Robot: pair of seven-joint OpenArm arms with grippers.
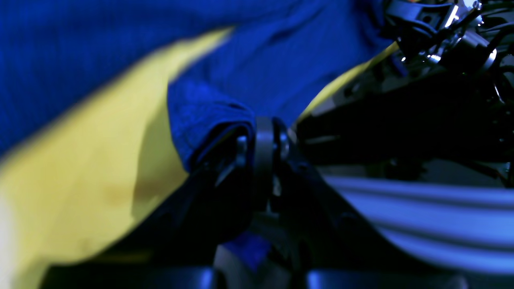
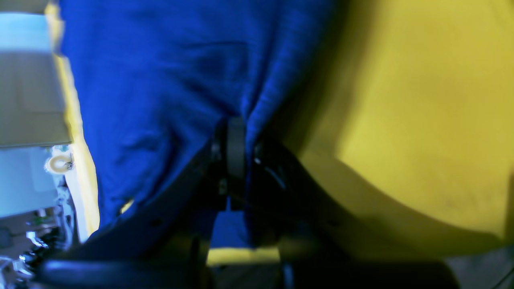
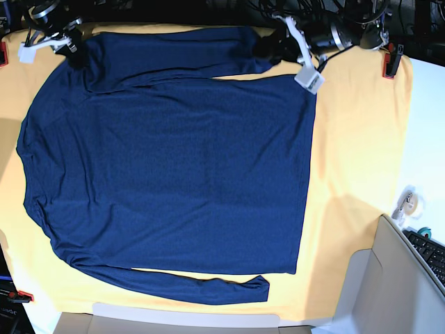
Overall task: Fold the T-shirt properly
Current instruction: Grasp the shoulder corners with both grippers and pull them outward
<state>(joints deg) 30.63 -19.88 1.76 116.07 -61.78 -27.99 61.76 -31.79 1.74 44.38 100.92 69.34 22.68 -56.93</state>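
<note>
Shirt: the large dark navy-blue long-sleeved T-shirt of thin plain knit lies mostly flat across most of the yellow cloth, its body filling the middle and reaching close to the left edge.
Sleeves: the far part of the shirt is held up off the table, stretched between the two grippers; one sleeve lies stretched along the near edge, its cuff pointing right.
Hem side: the straight right edge of the shirt runs from the far edge towards the near edge, well short of the cloth's right edge.
Left gripper: the left gripper is at the far edge, right of middle, its jaws pressed together on a bunched fold of the navy fabric, which drapes over the fingertips in the left wrist view.
Right gripper: the right gripper is at the far left corner, jaws closed tight on a pinch of the shirt; creases in the knit run down into the grip.
Cover: the big yellow cloth covers the table beneath the shirt, bare along its right side and in a strip at the near edge.
Clamps: a red clamp sits at the far right corner of the cloth.
Surroundings: a roll of tape lies on the white surface beyond the cloth's right edge, with a keyboard near the right near corner.
</note>
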